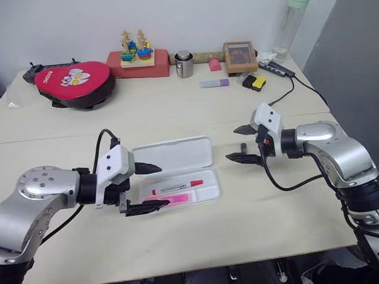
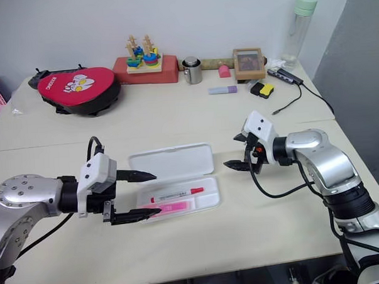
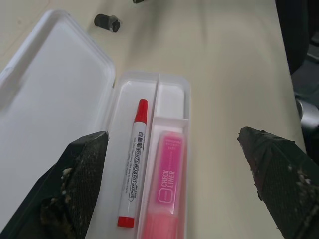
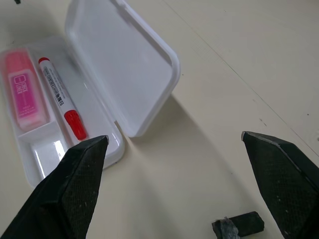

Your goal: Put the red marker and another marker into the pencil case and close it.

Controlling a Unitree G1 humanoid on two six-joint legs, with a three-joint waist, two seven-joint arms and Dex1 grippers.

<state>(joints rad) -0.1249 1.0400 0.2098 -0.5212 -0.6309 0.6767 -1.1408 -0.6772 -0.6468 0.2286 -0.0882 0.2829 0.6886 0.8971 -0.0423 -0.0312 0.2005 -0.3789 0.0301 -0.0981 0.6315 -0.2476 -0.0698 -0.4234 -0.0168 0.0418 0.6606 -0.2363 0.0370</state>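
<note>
The white pencil case (image 1: 208,193) lies open on the table in front of me, its lid (image 1: 175,155) flat behind the tray. The red marker (image 1: 177,187) rests in the tray's rear compartment. Beside it, in the front compartment, lies the pink highlighter (image 1: 175,200). My left gripper (image 1: 162,186) hovers open just above the tray's left end, its fingers (image 3: 79,174) spread to either side of both markers, holding nothing. Off the case's right end, my right gripper (image 1: 232,144) is open and empty, pointing toward the case.
A small black cap (image 1: 243,146) lies by the right gripper. Along the back stand a red padded pouch (image 1: 73,81), a wooden stacking toy (image 1: 137,55), a metal cup (image 1: 184,64), a pale purple marker (image 1: 214,83), a picture frame (image 1: 240,55) and a bottle (image 1: 293,18).
</note>
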